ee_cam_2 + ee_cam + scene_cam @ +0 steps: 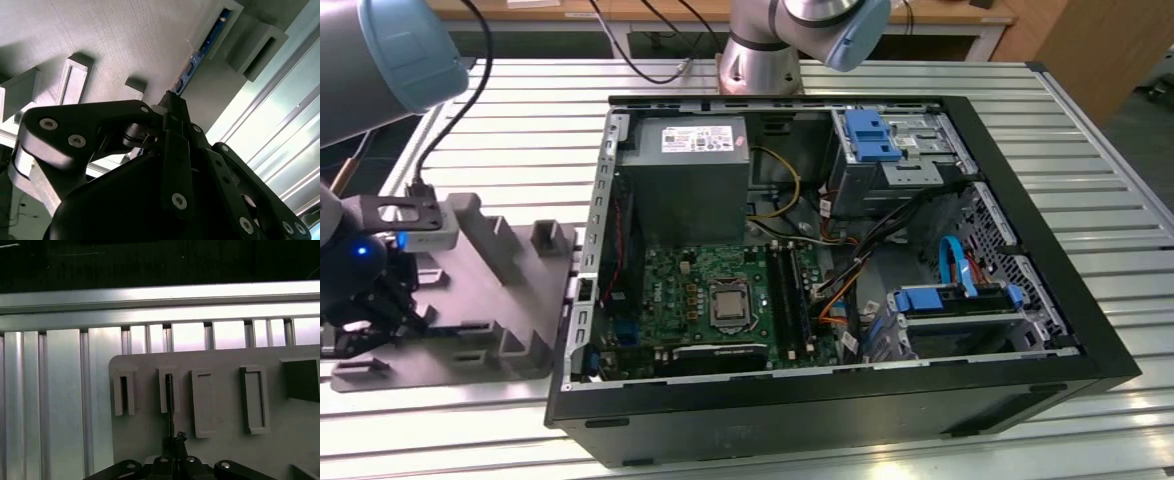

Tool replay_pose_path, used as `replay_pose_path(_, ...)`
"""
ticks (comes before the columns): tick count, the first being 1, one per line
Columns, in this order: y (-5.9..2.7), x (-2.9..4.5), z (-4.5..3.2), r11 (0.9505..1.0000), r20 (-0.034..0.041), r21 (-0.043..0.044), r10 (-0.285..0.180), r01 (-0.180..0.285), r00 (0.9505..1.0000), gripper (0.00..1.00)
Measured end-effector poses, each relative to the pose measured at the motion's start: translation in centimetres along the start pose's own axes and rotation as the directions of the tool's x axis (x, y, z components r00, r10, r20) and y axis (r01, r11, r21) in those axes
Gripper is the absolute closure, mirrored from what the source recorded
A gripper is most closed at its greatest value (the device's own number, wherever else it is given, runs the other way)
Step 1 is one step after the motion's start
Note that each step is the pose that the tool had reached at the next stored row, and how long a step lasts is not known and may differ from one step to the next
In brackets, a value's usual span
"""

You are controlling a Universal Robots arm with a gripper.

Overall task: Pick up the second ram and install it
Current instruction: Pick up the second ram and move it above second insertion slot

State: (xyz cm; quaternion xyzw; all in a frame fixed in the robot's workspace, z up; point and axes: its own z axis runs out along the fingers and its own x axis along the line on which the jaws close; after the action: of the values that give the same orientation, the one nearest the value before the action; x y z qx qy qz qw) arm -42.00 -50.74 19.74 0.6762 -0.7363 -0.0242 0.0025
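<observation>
Gripper (367,310) down at the lower left of the exterior view, over the grey tray (507,260) that sits on the slatted table (520,110) beside the open computer case (854,400). Memory stick (212,35) stands on edge in one of the tray's slots. In both wrist views the fingers are drawn narrow, pinched on the stick's near end.

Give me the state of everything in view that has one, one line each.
second ram, standing on edge in a slot of the holder tray.
gripper, jaws shut on the second ram.
holder tray, flat on the table beside the computer case.
computer case, on its side, side panel off, inside exposed.
motherboard, mounted in the case, processor uncovered.
</observation>
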Motion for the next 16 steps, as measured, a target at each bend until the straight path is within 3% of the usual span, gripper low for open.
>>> replay_pose_path(2, 0.0, -0.01, 0.0, 0.9997, 0.0007, 0.0005, 0.024, -0.024, 0.9997, 0.88)
replay_pose_path(7, 0.0, -0.04, 0.02, 0.9996, 0.0011, 0.0008, 0.028, -0.028, 0.9996, 0.88)
replay_pose_path(10, 0.0, -0.04, 0.02, 1.0, -0.0002, -0.0002, -0.009, 0.009, 1.0, 0.88)
replay_pose_path(16, 0.01, -0.05, -0.01, 0.9997, 0.0026, 0.0006, -0.024, 0.024, 0.9997, 0.88)
